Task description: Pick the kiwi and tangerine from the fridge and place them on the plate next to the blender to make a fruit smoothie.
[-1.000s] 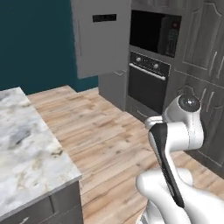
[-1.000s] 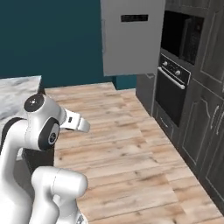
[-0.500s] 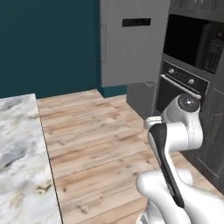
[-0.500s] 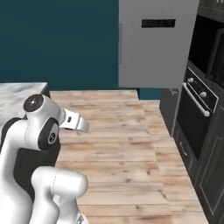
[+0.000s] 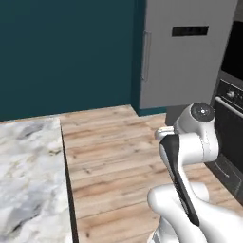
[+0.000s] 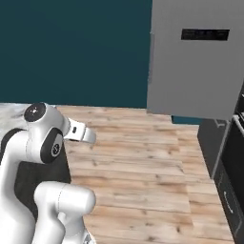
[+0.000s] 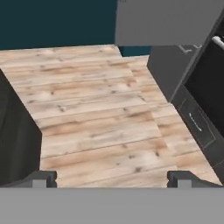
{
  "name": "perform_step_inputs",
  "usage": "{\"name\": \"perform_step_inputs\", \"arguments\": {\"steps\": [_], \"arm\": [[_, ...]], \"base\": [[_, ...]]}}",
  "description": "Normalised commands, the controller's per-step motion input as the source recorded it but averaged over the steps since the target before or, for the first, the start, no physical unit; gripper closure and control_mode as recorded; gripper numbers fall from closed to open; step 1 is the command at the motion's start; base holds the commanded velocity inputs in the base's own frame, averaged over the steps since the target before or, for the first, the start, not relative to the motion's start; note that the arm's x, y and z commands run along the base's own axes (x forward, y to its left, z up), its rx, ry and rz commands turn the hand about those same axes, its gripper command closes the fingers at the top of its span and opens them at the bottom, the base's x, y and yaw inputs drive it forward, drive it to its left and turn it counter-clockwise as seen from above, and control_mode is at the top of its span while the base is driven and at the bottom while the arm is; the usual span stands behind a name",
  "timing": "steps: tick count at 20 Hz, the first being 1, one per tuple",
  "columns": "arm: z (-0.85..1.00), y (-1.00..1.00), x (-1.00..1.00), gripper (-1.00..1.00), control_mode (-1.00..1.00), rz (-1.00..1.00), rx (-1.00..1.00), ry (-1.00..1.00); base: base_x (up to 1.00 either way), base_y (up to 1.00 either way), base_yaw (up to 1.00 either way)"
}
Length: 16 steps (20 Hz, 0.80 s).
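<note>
Since the arm is folded up close to its own base, here's how it all sits:

End effector (image 7: 112, 177): jaws spread wide apart, nothing between them. In the hand view the two dark fingertips (image 7: 41, 177) sit at opposite ends of the bottom edge, with bare floor in the gap.

Fridge (image 5: 187, 52): tall grey slab against the teal wall, door closed from what I can see, long pale handle down its left edge and a small dark panel near the top. It's well ahead of the arm, and in the right base view it stands at upper right (image 6: 195, 59).

Kiwi, tangerine, plate, blender: can't spot any of them, so no idea where they are.

Arm: white links with a dark stripe, elbow bent. It rises at lower right in the left base view and lower left in the right base view.

Tabletop (image 5: 28, 180): grey-white marble slab at lower left in the left base view, with a dark side panel facing the floor.

Floor (image 6: 143, 162): light wooden planks running between the tabletop and the fridge.

Oven (image 5: 230, 126): dark front with a pale bar handle, just right of the fridge.

Wall (image 6: 71, 47): flat teal, behind everything.
</note>
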Motion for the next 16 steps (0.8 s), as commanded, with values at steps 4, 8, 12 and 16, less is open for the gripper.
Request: {"name": "perform_step_inputs", "arguments": {"steps": [4,8,12,16], "arm": [[0.00,0.00,0.00,-1.00,1.00,0.00,0.00,0.00],[0.00,0.00,0.00,-1.00,1.00,0.00,0.00,0.00],[0.00,0.00,0.00,-1.00,1.00,0.00,0.00,0.00],[0.00,0.00,0.00,-1.00,1.00,0.00,0.00,0.00]], "base": [[1.00,-0.01,0.19],[1.00,0.00,0.15],[1.00,0.00,0.15],[1.00,0.00,0.13]]}}
